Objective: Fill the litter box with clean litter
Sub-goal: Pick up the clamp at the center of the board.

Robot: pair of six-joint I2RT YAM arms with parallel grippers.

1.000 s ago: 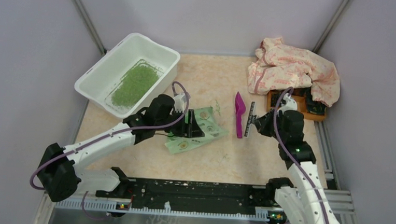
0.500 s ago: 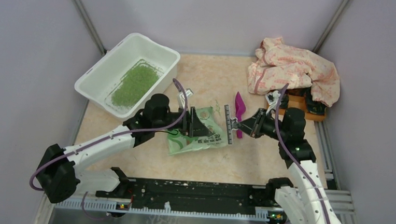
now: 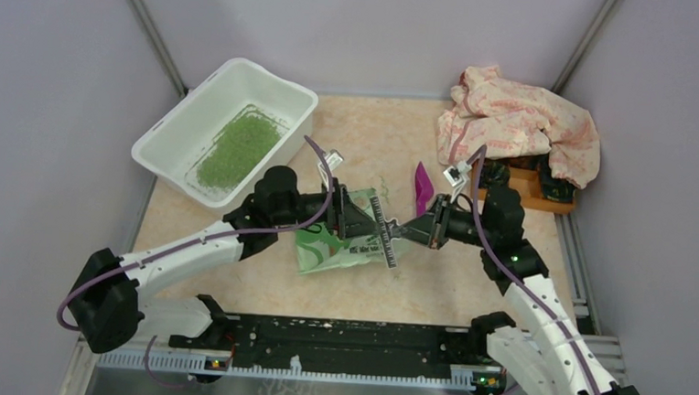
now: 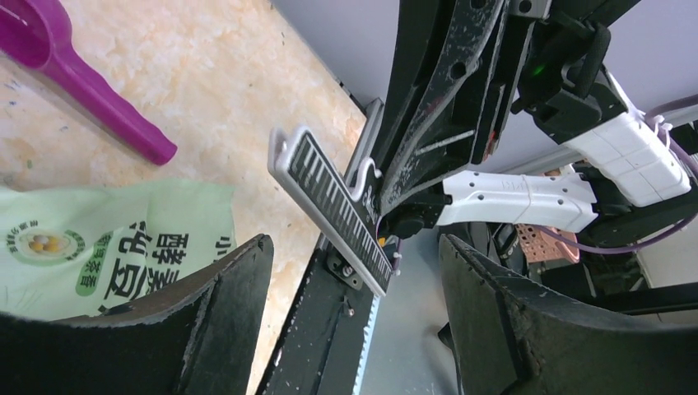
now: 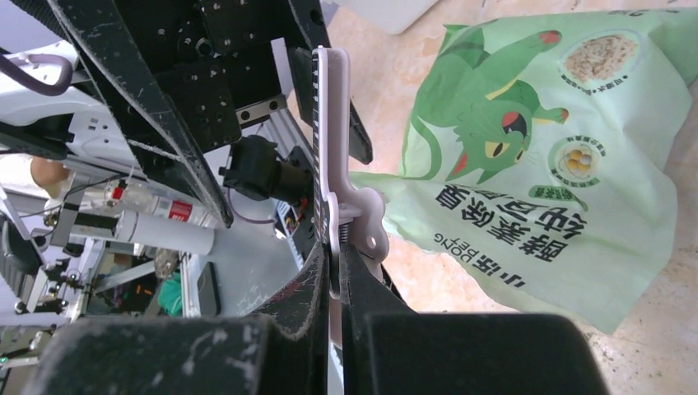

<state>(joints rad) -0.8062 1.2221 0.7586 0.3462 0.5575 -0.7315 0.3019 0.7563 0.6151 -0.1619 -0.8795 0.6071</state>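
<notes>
The white litter box (image 3: 174, 128) stands at the far left, with a patch of green clean litter (image 3: 237, 149) inside. A light green printed bag (image 3: 326, 247) lies flat mid-table; it also shows in the left wrist view (image 4: 99, 247) and the right wrist view (image 5: 535, 164). My left gripper (image 3: 355, 223) is open over the bag's right part, with the right gripper's clip between its jaws (image 4: 355, 247). My right gripper (image 3: 408, 229) is shut (image 5: 333, 263) on a long white toothed bag clip (image 3: 383, 233), held at the tips of the left gripper. The clip also shows from both wrists (image 4: 333, 206) (image 5: 329, 148).
A purple scoop (image 3: 422, 189) lies right of the bag, also in the left wrist view (image 4: 90, 82). A crumpled pink patterned cloth (image 3: 515, 121) sits at the far right, partly over an orange wooden tray (image 3: 534, 196). Grey walls enclose the table.
My right gripper has carried the clip leftward from beside the scoop to the bag's right edge, next to the left gripper. The left gripper has shifted slightly right over the bag.
</notes>
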